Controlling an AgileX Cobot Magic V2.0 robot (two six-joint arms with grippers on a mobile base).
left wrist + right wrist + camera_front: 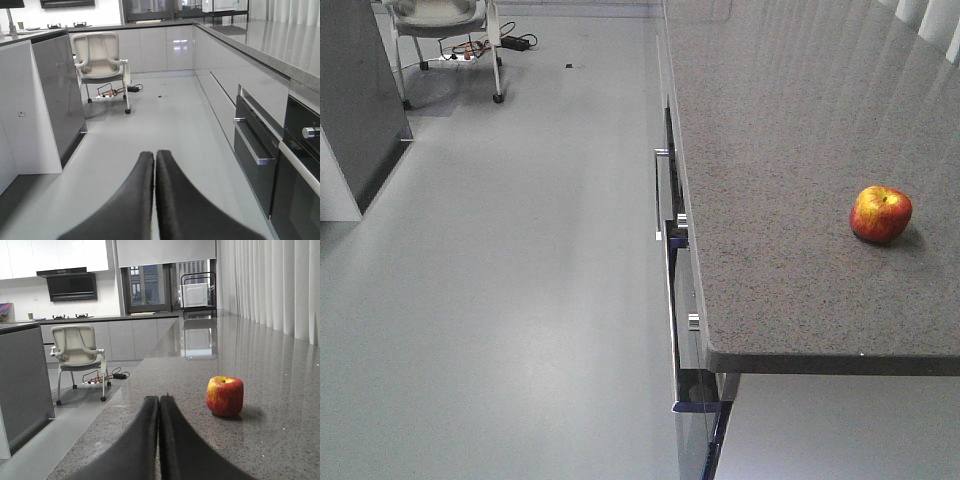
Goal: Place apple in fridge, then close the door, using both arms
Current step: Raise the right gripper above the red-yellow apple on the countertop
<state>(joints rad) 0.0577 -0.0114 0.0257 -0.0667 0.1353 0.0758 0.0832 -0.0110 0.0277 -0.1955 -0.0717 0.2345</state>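
The apple [880, 213], red with yellow patches, stands upright on the grey speckled countertop [790, 150] near its right side. In the right wrist view the apple [225, 396] is ahead and to the right of my right gripper [159, 397], which is shut and empty well above the countertop [280, 440]. My left gripper [155, 152] is shut and empty, high over the grey floor, apart from the counter. Neither gripper shows in the front view. The fridge and its door are out of view.
A dark grey low cabinet [360, 110] stands at the left, also in the left wrist view [57, 95]. A white chair [100, 60] and floor cables stand at the back. Drawers and oven fronts with metal handles [255, 145] run under the counter edge [670, 250].
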